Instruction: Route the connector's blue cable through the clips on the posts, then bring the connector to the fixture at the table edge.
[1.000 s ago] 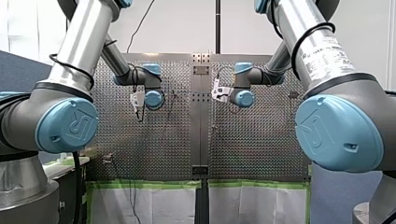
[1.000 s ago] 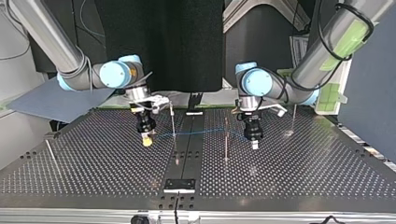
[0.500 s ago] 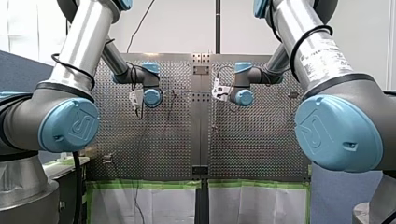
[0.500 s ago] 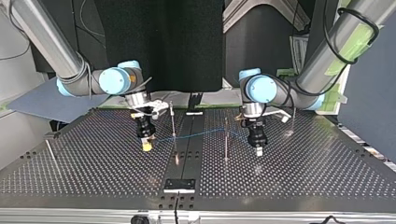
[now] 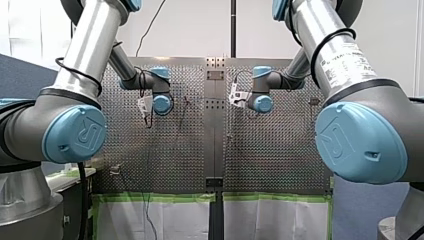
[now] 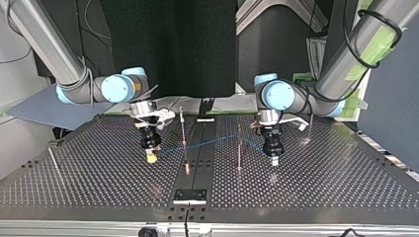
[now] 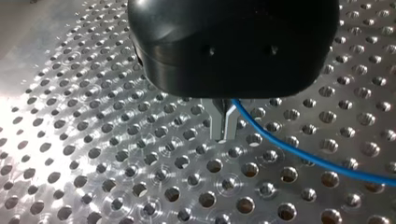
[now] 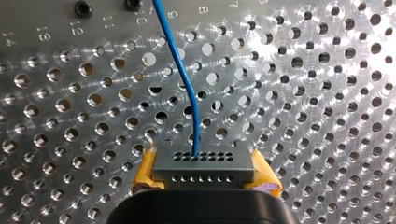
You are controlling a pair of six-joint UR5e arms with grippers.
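Blue cable (image 8: 185, 79) — grey connector (image 8: 204, 166) — yellow pads (image 8: 264, 176)

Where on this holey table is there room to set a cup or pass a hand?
Free: the near strip either side of the fixture, from the standing post at the top view's left across the table to its right edge. Crowded: the middle, where the blue cable stretches between my right claw and my left claw past two posts.

a pale wall (image 5: 190, 30) stands beyond the perforated metal worktop (image 5: 180, 150). white sheets (image 5: 165, 220) edged with green tape (image 5: 160, 197) line its near edge. opposite is a black panel (image 6: 168, 44).
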